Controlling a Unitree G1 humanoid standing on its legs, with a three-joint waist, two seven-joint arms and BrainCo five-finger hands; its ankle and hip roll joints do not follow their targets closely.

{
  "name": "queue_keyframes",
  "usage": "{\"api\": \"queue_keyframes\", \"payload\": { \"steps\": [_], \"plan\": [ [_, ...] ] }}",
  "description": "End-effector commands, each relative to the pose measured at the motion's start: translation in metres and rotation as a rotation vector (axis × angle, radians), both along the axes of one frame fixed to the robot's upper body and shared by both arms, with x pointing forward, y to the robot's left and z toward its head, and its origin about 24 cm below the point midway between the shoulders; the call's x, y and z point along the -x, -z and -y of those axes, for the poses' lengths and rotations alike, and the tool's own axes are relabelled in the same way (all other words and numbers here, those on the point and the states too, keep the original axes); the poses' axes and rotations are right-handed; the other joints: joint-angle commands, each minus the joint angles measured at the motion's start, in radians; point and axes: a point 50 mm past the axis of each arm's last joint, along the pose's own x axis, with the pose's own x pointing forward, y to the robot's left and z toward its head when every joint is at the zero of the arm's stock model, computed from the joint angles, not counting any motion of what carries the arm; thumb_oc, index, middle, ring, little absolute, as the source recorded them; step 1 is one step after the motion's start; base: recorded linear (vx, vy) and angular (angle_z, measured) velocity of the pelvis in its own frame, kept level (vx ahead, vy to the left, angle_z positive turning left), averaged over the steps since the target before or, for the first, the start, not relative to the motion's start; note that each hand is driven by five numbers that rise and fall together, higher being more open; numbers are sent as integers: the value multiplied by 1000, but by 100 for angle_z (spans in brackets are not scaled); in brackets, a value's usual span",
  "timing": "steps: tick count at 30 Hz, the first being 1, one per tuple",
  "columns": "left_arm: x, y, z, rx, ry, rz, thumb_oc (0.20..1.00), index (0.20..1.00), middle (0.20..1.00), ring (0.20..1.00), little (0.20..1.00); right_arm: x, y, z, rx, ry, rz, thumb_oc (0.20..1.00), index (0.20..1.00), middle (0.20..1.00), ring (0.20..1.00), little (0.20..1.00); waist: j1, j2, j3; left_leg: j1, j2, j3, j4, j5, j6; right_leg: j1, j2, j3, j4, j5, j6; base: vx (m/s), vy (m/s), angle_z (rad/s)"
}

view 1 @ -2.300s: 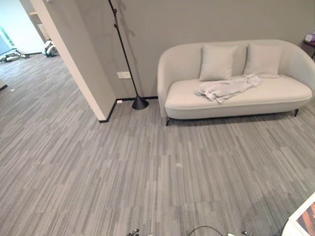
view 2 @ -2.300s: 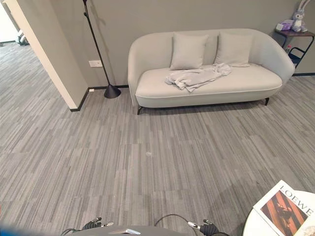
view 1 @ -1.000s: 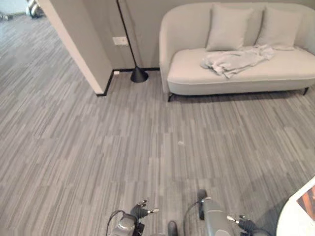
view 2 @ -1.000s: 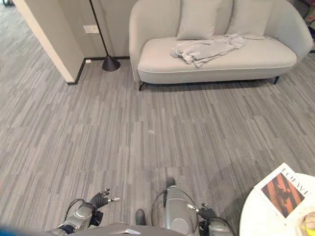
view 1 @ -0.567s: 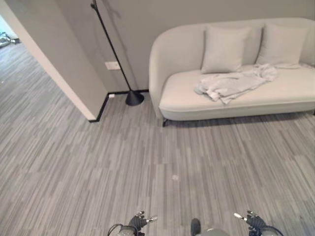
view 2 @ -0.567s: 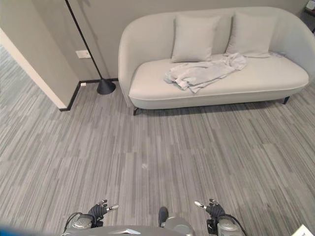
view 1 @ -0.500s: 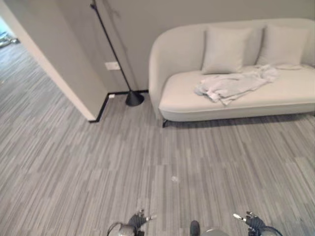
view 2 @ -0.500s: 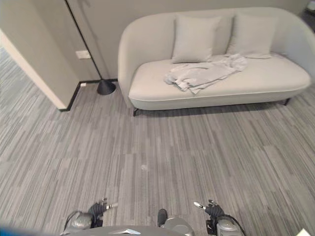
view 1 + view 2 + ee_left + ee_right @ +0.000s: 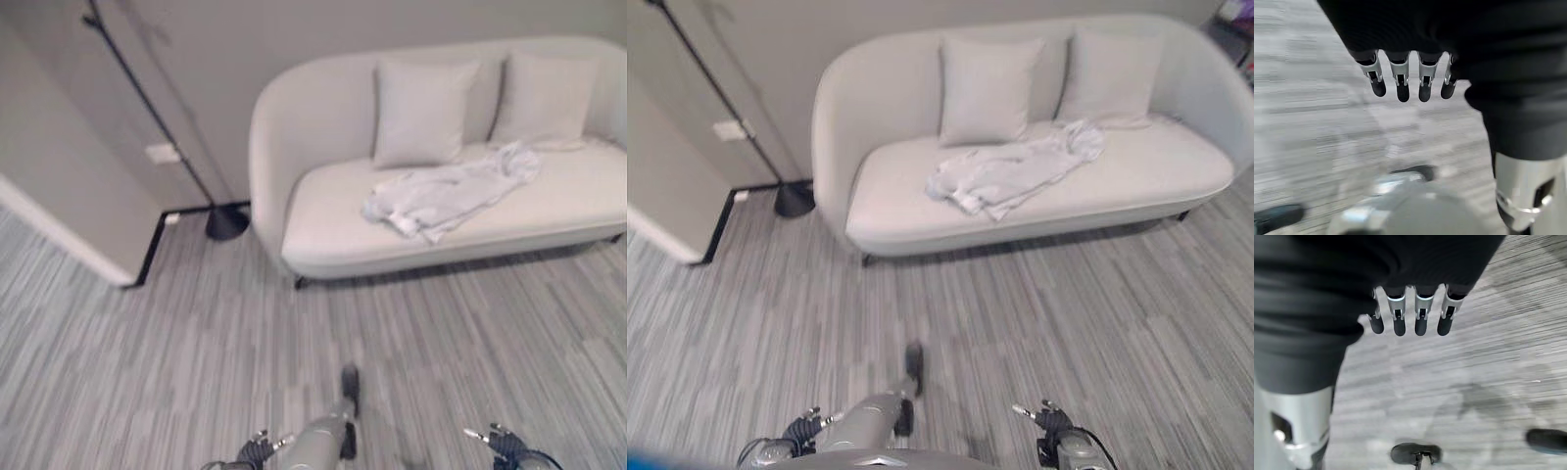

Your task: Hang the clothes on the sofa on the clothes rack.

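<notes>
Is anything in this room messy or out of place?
Just one thing: a pale grey garment lies crumpled across the seat of the cream curved sofa, in front of two upright matching cushions. Nothing looks spilled or damaged.

sofa (image 9: 323, 230) right end and floor lamp (image 9: 147, 108) top cut off.

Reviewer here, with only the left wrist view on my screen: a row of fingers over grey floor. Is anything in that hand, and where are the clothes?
Observer: The left hand holds nothing; its fingers hang relaxed. The clothes lie crumpled on the sofa seat.
Operator: And the other hand?
Observer: The right hand is empty too, fingers relaxed above the floor.
Operator: Anything else on the sofa?
Observer: Two cushions lean against its back, just behind the clothes.
</notes>
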Motion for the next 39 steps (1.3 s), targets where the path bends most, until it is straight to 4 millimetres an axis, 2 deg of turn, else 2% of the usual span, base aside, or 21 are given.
{"api": "queue_keyframes", "payload": {
  "steps": [1, 3, 6, 8, 10, 12, 13, 14, 16, 17, 20, 23, 25, 26, 28, 29, 32, 34, 36, 37, 39],
  "plan": [
    [-20, -4, 1, -5, 42, 57, 1000, 1000, 1000, 1000, 1000, -36, -11, 9, 26, -46, 105, 1000, 1000, 1000, 1000, 1000, 23, 5, -10, 79, 115, -45, -119, 83, -229, -192, -169, -9, -130, 57, 47, 327, 163, -23],
    [-21, -5, -1, -11, 41, 62, 1000, 1000, 1000, 1000, 1000, -38, -10, 6, 20, -65, 105, 1000, 1000, 1000, 1000, 1000, 31, -12, -34, 103, 98, -17, -119, 55, -211, -210, -218, -23, -81, 79, 81, 311, 158, -64],
    [-26, -8, -5, -19, 39, 78, 1000, 1000, 1000, 1000, 1000, -47, -12, 2, 10, -87, 126, 1000, 1000, 1000, 1000, 1000, 39, -21, -33, 147, 72, 1, -119, 11, -171, -302, -261, -24, 108, 176, 122, 200, 145, -6],
    [-30, -9, -8, -32, 43, 85, 1000, 1000, 1000, 1000, 1000, -54, -13, -1, 5, -104, 148, 1000, 1000, 1000, 1000, 1000, 34, -22, -15, 186, 55, -6, -119, -15, -149, -375, -267, -13, 241, 274, 125, 142, 111, 4],
    [-34, -11, -12, -43, 40, 96, 1000, 1000, 1000, 1000, 1000, -60, -14, -5, -6, -117, 168, 1000, 1000, 1000, 1000, 1000, 28, -18, 5, 216, 49, -15, -119, -35, -133, -430, -277, -27, 338, 342, 113, 106, 69, 29],
    [-35, -12, -13, -44, 39, 98, 1000, 1000, 1000, 1000, 1000, -62, -14, -9, -14, -126, 176, 1000, 1000, 1000, 1000, 1000, 31, -15, 11, 229, 54, -15, -119, -48, -130, -447, -296, -51, 360, 354, 110, 100, 33, 33],
    [-36, -12, -14, -46, 39, 99, 1000, 1000, 1000, 1000, 1000, -62, -14, -12, -19, -135, 178, 1000, 1000, 1000, 1000, 1000, 36, -11, 11, 242, 60, -15, -119, -61, -129, -462, -325, -88, 361, 350, 105, 203, -21, 10],
    [-36, -13, -15, -52, 38, 100, 1000, 1000, 1000, 1000, 1000, -59, -13, -14, -19, -145, 168, 1000, 1000, 1000, 1000, 1000, 40, -13, 7, 260, 67, -18, -119, -79, -134, -447, -383, -173, 282, 323, 100, 272, -63, -2],
    [-35, -13, -16, -55, 39, 98, 1000, 1000, 1000, 1000, 1000, -60, -13, -16, -23, -142, 172, 1000, 1000, 1000, 1000, 1000, 45, -16, -5, 278, 90, -20, -118, -113, -147, -461, -433, -252, 126, 299, 109, 270, -156, -8],
    [-35, -13, -16, -55, 39, 98, 1000, 1000, 1000, 1000, 1000, -60, -13, -16, -23, -142, 171, 1000, 1000, 1000, 1000, 1000, 44, -16, -4, 279, 90, -21, -118, -114, -148, -457, -432, -254, 124, 299, 109, 195, -154, -15],
    [-37, -13, -15, -56, 45, 108, 1000, 1000, 1000, 1000, 1000, -66, -15, -15, -20, -138, 188, 1000, 1000, 1000, 1000, 1000, 31, -17, 2, 307, 108, -35, -119, -139, -165, -500, -457, -244, -7, 332, 138, 173, -147, 9],
    [-41, -14, -14, -60, 46, 124, 1000, 1000, 1000, 1000, 1000, -67, -15, -14, -18, -134, 191, 1000, 1000, 1000, 1000, 1000, 8, -18, 23, 356, 120, -68, -119, -173, -185, -551, -462, -192, -108, 380, 168, 208, -179, 17],
    [-41, -14, -15, -63, 46, 124, 1000, 1000, 1000, 1000, 1000, -66, -15, -15, -21, -133, 185, 1000, 1000, 1000, 1000, 1000, -3, -18, 34, 396, 134, -83, -119, -196, -201, -605, -458, -175, -137, 405, 186, 257, -265, 37],
    [-41, -14, -14, -61, 51, 122, 1000, 1000, 1000, 1000, 1000, -65, -14, -15, -21, -137, 180, 1000, 1000, 1000, 1000, 1000, -8, -21, 41, 430, 153, -97, -119, -213, -218, -650, -458, -190, -137, 425, 199, 217, -267, 23],
    [-41, -14, -13, -59, 57, 121, 1000, 1000, 1000, 1000, 1000, -65, -14, -15, -20, -142, 177, 1000, 1000, 1000, 1000, 1000, -12, -22, 43, 445, 164, -106, -119, -220, -226, -648, -454, -198, -137, 432, 199, 180, -316, 20],
    [-42, -14, -11, -62, 79, 122, 1000, 1000, 1000, 1000, 1000, -62, -13, -16, -26, -144, 171, 1000, 1000, 1000, 1000, 1000, -16, -41, 34, 450, 166, -136, -119, -232, -241, -626, -449, -180, -137, 422, 199, 202, -462, 51],
    [-40, -12, -5, -42, 66, 118, 1000, 1000, 1000, 1000, 1000, -62, -13, -17, -22, -183, 165, 1000, 1000, 1000, 1000, 1000, -12, -38, 12, 459, 239, -152, -119, -218, -278, -590, -423, -185, -137, 411, 197, 162, -475, 81],
    [-38, -10, -2, -26, 37, 115, 1000, 1000, 1000, 1000, 1000, -62, -14, -14, -13, -197, 164, 1000, 1000, 1000, 1000, 1000, -11, -23, 2, 444, 292, -162, -119, -179, -296, -571, -385, -200, -128, 371, 171, 51, -427, 40],
    [-39, -10, 4, -5, 25, 125, 1000, 1000, 1000, 1000, 1000, -64, -16, -11, -3, -191, 182, 1000, 1000, 1000, 1000, 1000, -14, 2, -7, 423, 343, -180, -114, -82, -320, -549, -332, -214, -119, 323, 139, 44, -429, 2],
    [-40, -10, 8, 9, 37, 133, 1000, 1000, 1000, 1000, 1000, -63, -16, -7, 1, -176, 184, 1000, 1000, 1000, 1000, 1000, -20, 16, -13, 402, 377, -199, -89, -9, -338, -526, -286, -228, -124, 290, 115, 77, -470, -4],
    [-43, -11, 12, 18, 47, 145, 1000, 1000, 1000, 1000, 1000, -59, -17, -2, 13, -157, 181, 1000, 1000, 1000, 1000, 1000, -25, 24, -17, 387, 412, -204, -57, 66, -350, -496, -245, -236, -135, 260, 94, 84, -375, 11]
  ]
}}
